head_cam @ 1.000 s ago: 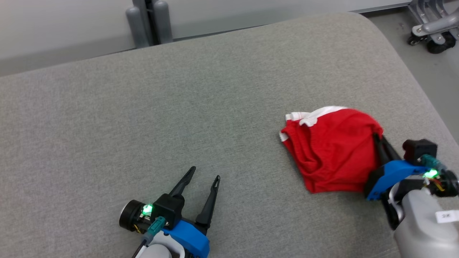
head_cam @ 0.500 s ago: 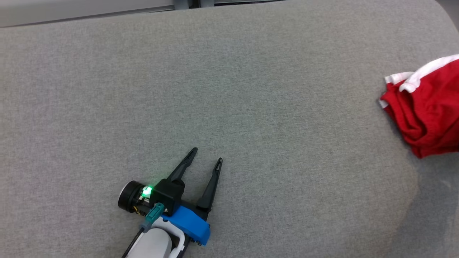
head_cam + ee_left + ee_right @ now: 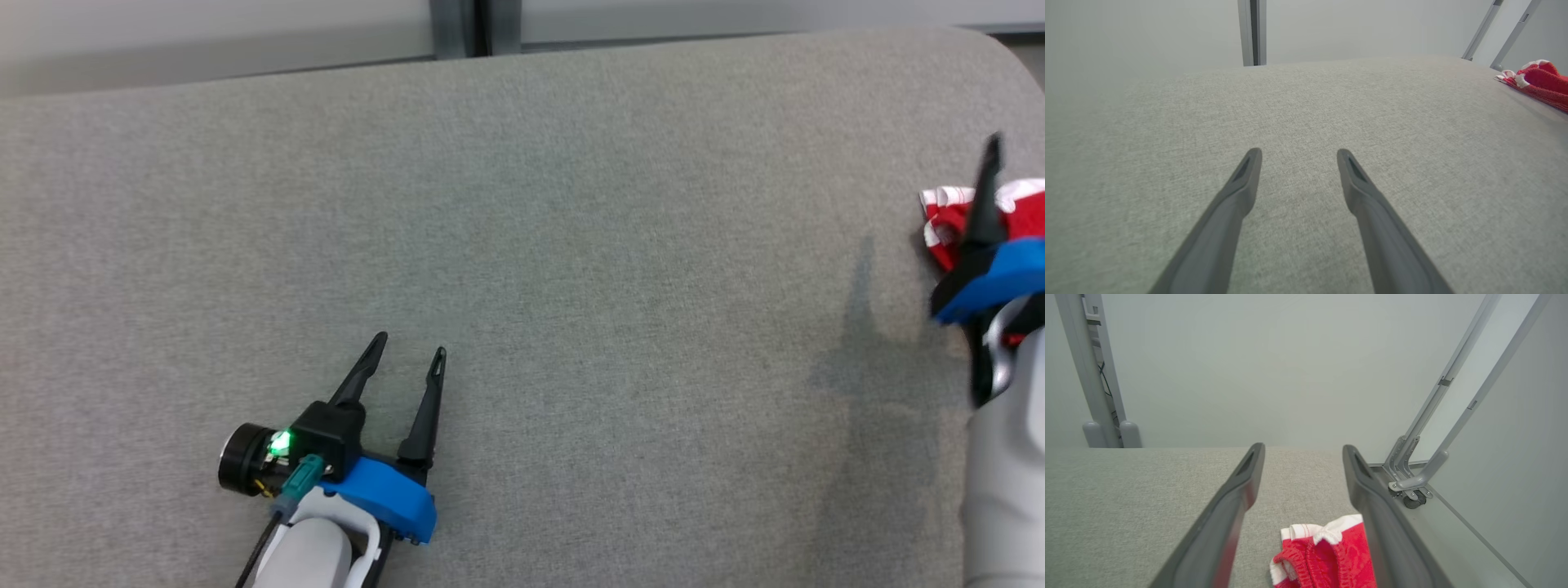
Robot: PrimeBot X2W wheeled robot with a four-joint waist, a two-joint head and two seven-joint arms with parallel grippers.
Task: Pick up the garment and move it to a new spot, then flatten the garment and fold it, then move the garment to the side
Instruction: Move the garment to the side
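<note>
Left hand (image 3: 411, 345) at the lower left of the head view, fingers spread wide and holding nothing, low over the grey bench (image 3: 571, 245). Right hand (image 3: 1303, 447) over at the right edge of that view, fingers parted too, gripping nothing. The red garment (image 3: 1327, 555) with its white trim lies folded on the bench, showing between those fingers at the bottom of the right wrist view. It sits close to the bench's right edge, near the rounded far corner. Past that edge there's floor and a wheeled metal frame (image 3: 1414, 484). Behind the far edge, a grey upright post (image 3: 461, 28) stands against the wall. Between the two hands lies a broad stretch of open fabric, and the hands are well apart.
</note>
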